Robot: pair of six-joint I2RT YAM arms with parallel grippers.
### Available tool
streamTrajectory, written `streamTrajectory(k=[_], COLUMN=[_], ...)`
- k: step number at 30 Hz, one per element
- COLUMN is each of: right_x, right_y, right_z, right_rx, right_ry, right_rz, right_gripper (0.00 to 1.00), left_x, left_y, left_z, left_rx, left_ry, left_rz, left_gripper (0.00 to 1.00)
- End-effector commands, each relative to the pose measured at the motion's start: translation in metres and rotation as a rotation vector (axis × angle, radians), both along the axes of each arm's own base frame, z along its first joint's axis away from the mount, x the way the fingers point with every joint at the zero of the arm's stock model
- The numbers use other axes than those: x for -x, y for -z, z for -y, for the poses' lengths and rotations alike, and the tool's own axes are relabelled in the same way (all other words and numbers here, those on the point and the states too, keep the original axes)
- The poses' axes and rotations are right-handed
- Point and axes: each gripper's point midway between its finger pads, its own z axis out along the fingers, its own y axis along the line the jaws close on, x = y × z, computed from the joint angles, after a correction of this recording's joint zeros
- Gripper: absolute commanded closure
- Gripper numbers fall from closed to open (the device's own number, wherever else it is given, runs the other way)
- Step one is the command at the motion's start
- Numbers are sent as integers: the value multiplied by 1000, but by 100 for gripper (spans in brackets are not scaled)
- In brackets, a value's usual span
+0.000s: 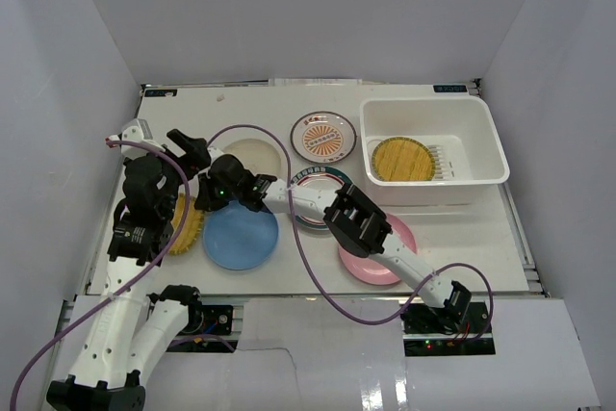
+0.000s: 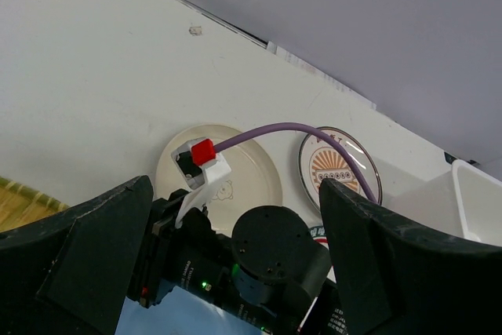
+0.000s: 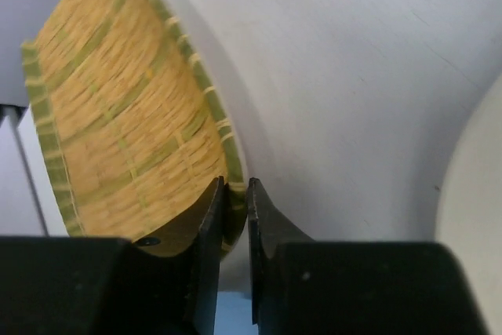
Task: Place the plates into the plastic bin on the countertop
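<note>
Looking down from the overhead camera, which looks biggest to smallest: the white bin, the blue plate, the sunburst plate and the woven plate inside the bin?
1. White bin.
2. Blue plate, though it lies nearer the camera.
3. Sunburst plate and the woven plate in the bin look alike; I won't rank them.

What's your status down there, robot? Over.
Right pincer shut on rim of yellow woven plate. Left pincer open, empty. Second woven plate already in plastic bin. Nothing seen blocking.
</note>
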Motion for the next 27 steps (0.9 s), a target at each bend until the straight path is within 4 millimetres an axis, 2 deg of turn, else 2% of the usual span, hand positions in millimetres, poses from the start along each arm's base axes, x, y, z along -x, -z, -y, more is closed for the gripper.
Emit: streamTrajectory(k=[1, 3, 4, 6, 7, 8, 9, 10, 11, 12, 13, 15, 16, 17, 18, 19, 20, 21, 22, 24, 25, 26, 27], right_x=[4, 0, -3, -9, -15, -19, -24, -36, -43, -50, -69, -73, -86, -89, -92, -106, -110, -113, -125, -130, -136, -137, -149], right_y=[-29, -55, -68, -109, -124, -154, -169, -181, -203, -212, -221, -232, -282, -283, -257, -286, -288, -265, -288, -287, -282, -277, -274], right_z=[-18, -22, -23, -24, -21, -17, -13, -5, 7, 17, 34, 72, 105, 122, 142, 180, 198, 221, 263, 305, 350, 369, 411], right_rx=[-127, -191, -217, -295, -322, -363, -386, -400, -418, -424, -442, -461, -569, -580, -544, -587, -599, -571, -608, -619, -612, -602, -589], right_ry=[-12, -7, 4, 16, 29, 44, 55, 78, 100, 116, 152, 193, 224, 233, 264, 312, 328, 362, 420, 468, 544, 575, 658], right_rz=[-38, -23, -22, 14, 32, 63, 89, 111, 133, 141, 154, 138, 200, 198, 154, 194, 199, 160, 200, 203, 219, 223, 245], right_gripper=[85, 92, 92, 92, 92, 92, 92, 92, 92, 92, 92, 92, 92, 92, 92, 92, 92, 92, 92, 92, 92, 92, 92], left_x=[1, 1, -1, -2, -1, 0, 2, 7, 10, 14, 19, 29, 31, 34, 34, 34, 30, 27, 24, 12, 7, 2, -7], left_y=[-5, -5, -5, -9, -13, -18, -26, -43, -53, -62, -79, -93, -97, -98, -98, -96, -84, -76, -69, -38, -28, -17, 2], left_z=[0, 0, 1, 5, 15, 20, 26, 34, 36, 38, 39, 46, 47, 48, 48, 48, 48, 48, 49, 51, 52, 52, 53], left_rx=[-16, -17, -17, -17, -19, -32, -35, -32, -30, -28, -24, -11, -3, 3, 16, 22, 26, 32, 45, 52, 61, 65, 65], left_ry=[4, 2, 7, 32, 91, 130, 162, 212, 229, 241, 251, 295, 306, 312, 308, 308, 300, 298, 293, 291, 286, 282, 275], left_rz=[16, 18, 18, 27, 37, 50, 68, 108, 130, 151, 183, 219, 229, 238, 239, 240, 217, 199, 183, 104, 77, 45, -13], left_gripper=[2, 2, 2, 2, 2, 2, 2, 2, 2, 2, 2, 2, 2, 2, 2, 2, 2, 2, 2, 2, 2, 2, 2])
